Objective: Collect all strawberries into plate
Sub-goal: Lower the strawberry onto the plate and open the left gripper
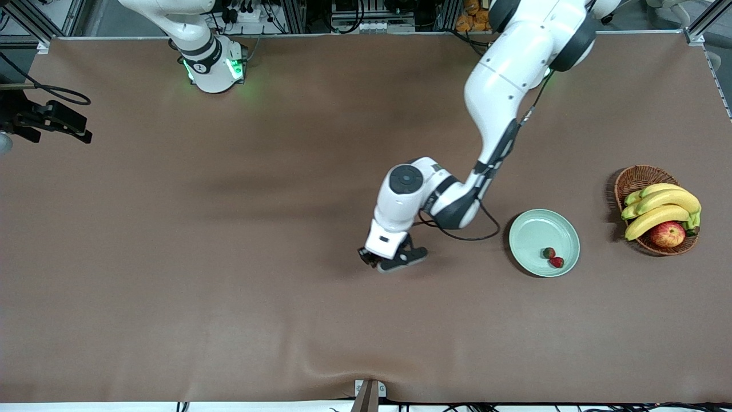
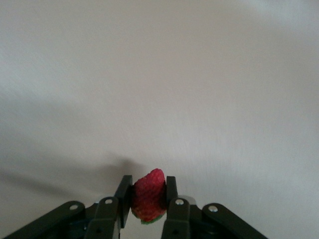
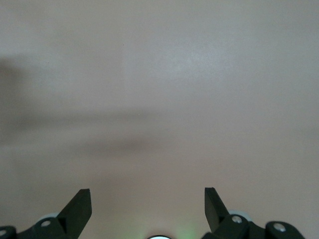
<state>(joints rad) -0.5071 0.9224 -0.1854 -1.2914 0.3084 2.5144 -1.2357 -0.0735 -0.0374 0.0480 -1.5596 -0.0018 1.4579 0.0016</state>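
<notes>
- Left end effector (image 2: 148, 199) was clenched on a strawberry (image 2: 148, 200), low over the bare tabletop (image 1: 229, 286), toward the right arm's end from the plate (image 1: 532, 232).
- Two berries (image 1: 552, 257) lay in the plate, near its camera-side rim.
- Right end effector (image 3: 148, 201) was released; that arm waited.
- A fruit basket (image 1: 637, 177) stood beside the plate.

Table (image 1: 229, 257) is covered in matt brown cloth. Beside the woven wicker basket (image 1: 632, 178), a glossy, smooth plate (image 1: 529, 229) is seen.
</notes>
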